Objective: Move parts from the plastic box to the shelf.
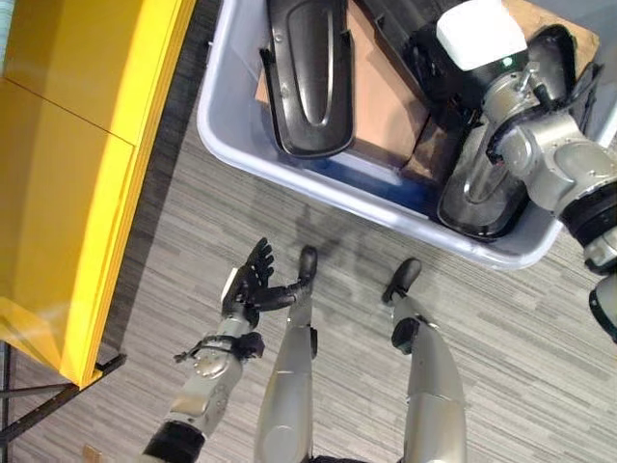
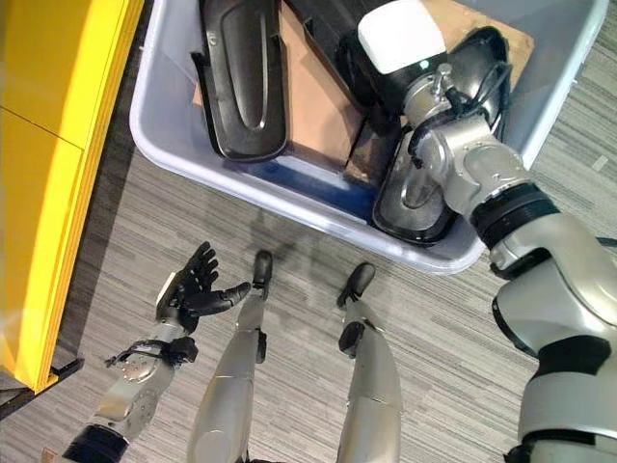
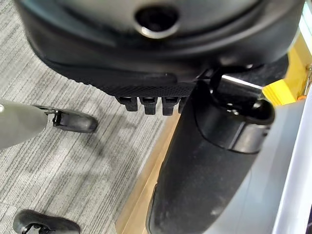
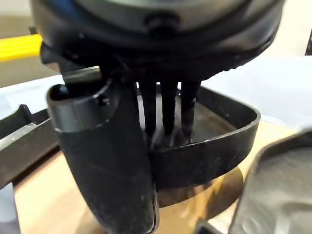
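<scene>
One robot hand closing on part.

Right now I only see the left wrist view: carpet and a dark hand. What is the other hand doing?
Observer: The right hand is down in the plastic box, its fingers and thumb closing on the wall of a black part.
Operator: Are there more parts in there?
Observer: Yes. A long black part lies at the box's end on the robot's left, partly on brown cardboard.
</scene>
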Available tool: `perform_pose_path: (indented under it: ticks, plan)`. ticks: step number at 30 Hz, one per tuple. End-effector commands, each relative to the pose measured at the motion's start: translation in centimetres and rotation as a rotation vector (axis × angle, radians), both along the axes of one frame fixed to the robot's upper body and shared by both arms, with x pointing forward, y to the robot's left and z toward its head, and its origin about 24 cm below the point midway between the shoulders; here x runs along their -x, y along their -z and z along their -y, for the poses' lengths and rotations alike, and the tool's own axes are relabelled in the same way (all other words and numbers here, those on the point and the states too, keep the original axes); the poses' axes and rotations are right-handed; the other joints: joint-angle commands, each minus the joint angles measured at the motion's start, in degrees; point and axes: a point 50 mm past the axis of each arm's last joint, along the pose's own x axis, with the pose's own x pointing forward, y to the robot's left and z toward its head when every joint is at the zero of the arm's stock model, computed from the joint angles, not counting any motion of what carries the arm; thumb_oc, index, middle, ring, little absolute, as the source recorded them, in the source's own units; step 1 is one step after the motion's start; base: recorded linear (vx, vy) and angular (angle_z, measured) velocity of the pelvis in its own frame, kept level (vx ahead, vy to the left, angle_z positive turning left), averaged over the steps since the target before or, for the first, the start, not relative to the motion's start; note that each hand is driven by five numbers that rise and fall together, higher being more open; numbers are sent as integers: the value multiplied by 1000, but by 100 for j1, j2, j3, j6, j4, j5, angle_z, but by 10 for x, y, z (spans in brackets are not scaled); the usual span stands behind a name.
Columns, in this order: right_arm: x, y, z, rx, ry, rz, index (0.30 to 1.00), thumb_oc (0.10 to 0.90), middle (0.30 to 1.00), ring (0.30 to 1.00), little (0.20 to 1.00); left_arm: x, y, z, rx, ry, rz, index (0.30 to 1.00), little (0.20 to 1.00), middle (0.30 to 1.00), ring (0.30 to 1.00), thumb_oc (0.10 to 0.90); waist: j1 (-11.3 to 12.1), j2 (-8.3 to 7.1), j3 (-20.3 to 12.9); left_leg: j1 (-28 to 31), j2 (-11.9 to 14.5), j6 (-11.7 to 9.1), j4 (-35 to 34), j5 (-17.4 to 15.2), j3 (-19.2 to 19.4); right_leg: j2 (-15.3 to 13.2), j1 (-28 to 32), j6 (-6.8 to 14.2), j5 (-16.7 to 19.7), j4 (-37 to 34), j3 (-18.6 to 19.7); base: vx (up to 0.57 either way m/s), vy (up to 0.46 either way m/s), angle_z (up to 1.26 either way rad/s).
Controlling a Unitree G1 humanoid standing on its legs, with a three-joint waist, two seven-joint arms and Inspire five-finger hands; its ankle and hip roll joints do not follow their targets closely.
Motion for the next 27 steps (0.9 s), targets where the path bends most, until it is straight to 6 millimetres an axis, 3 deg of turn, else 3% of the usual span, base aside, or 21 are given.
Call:
perform_pose_path:
  ticks: [1,17,21,27]
  plan:
    - [-8,25,28,93,174,-122,300,400,300,300,300,-2,-27,2,3,30,145,1000,1000,1000,1000,900,192,-15,-19,496,185,-72,-349,-80,233,-273,710,732,97,-583,315,0,0,0]
    - [-2,27,7,53,52,-108,300,400,300,300,300,-3,-24,0,-4,19,129,1000,1000,1000,1000,900,151,-161,-19,965,166,-83,-399,-142,214,-250,1276,763,135,-745,242,-6,2,1]
    - [3,22,1,34,8,-89,300,400,300,300,300,-4,-25,-2,-13,18,127,1000,1000,1000,1000,900,146,-233,-19,1180,159,-86,-399,-172,202,-236,1542,776,162,-818,225,-17,-1,1]
    - [29,-2,-15,-77,-193,6,300,400,300,300,300,-2,-20,-8,-38,13,96,1000,1000,1000,1000,900,66,-437,-135,1702,143,-100,-399,-248,185,-174,2276,813,252,-1145,169,-25,-1,4]
